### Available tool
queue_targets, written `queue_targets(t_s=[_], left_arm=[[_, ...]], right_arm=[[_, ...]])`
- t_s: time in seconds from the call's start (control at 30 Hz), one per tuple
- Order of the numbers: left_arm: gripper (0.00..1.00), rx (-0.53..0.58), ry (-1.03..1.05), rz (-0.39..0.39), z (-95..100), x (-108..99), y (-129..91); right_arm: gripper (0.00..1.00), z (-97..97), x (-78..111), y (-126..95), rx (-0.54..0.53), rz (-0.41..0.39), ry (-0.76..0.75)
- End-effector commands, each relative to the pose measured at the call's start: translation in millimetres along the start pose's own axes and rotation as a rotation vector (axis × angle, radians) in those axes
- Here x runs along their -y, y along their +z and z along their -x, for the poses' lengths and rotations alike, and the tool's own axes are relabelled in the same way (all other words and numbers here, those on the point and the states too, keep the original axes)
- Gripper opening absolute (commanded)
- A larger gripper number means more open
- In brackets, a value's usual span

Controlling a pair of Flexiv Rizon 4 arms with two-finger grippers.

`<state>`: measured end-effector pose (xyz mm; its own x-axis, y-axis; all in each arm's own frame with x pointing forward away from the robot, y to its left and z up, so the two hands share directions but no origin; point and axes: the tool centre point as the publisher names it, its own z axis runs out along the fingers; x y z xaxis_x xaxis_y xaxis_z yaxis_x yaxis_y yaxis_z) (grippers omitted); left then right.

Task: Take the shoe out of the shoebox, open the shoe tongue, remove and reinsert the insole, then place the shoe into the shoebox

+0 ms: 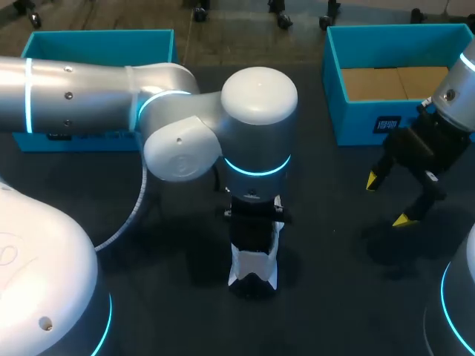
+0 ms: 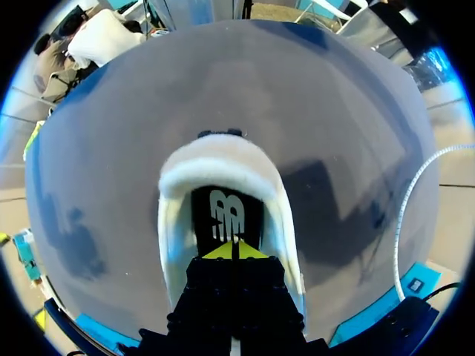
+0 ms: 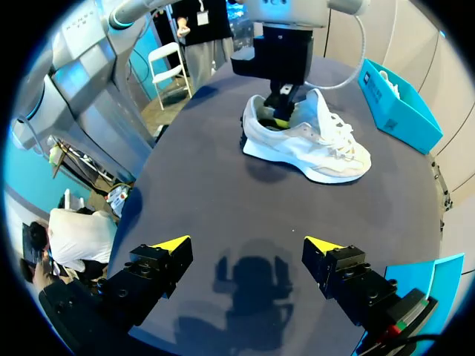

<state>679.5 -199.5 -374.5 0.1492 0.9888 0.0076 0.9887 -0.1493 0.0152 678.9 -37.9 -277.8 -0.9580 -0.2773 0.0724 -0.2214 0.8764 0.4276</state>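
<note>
A white sneaker (image 1: 252, 273) stands on the dark table at the middle, heel toward the near edge. My left gripper (image 1: 253, 248) points straight down into its opening. In the left wrist view its yellow tips (image 2: 234, 250) are shut together just over the black insole (image 2: 223, 215), inside the heel collar of the shoe (image 2: 219, 167); whether they pinch the insole does not show. From the right wrist view the shoe (image 3: 319, 148) lies side-on with the left gripper (image 3: 280, 111) in its mouth. My right gripper (image 1: 387, 200) (image 3: 247, 243) hangs open and empty over bare table to the right.
One blue box (image 1: 356, 119) with a cardboard-brown inside stands at the back right, close behind my right gripper. Another blue box (image 1: 96, 44) sits at the back left, partly hidden by my left arm, and shows beyond the shoe (image 3: 401, 104).
</note>
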Motion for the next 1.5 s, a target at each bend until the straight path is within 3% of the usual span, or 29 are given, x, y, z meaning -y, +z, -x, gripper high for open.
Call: queue_targets(t_s=[0.03, 0.17, 0.2, 0.23, 0.27, 0.97, 1.5], left_arm=[[0.00, -0.004, -0.021, 0.001, 2.0, -8, 4], [0.47, -0.004, -0.032, 0.000, 4.2, -11, 3], [0.75, -0.004, -0.030, -0.001, 4.6, -11, 3], [0.94, -0.004, -0.029, 0.000, 4.9, -11, 3], [1.00, -0.005, -0.028, -0.001, 5.2, -11, 3], [1.00, 0.000, -0.065, 0.026, -1.6, -5, -6], [1.00, 0.012, -0.115, -0.009, -5.2, -48, -18]], right_arm=[[1.00, 0.3, -0.1, 1, 0.000, -0.003, 0.000], [1.00, 0.3, -0.1, 1, 0.000, -0.003, 0.000], [1.00, 0.3, -0.1, 1, 0.000, -0.003, 0.000], [1.00, 0.3, -0.1, 1, 0.000, -0.003, 0.000], [1.00, 0.3, -0.1, 1, 0.000, -0.003, 0.000], [1.00, 0.3, -0.1, 1, 0.000, -0.003, 0.000], [1.00, 0.3, -0.1, 1, 0.000, -0.003, 0.000]])
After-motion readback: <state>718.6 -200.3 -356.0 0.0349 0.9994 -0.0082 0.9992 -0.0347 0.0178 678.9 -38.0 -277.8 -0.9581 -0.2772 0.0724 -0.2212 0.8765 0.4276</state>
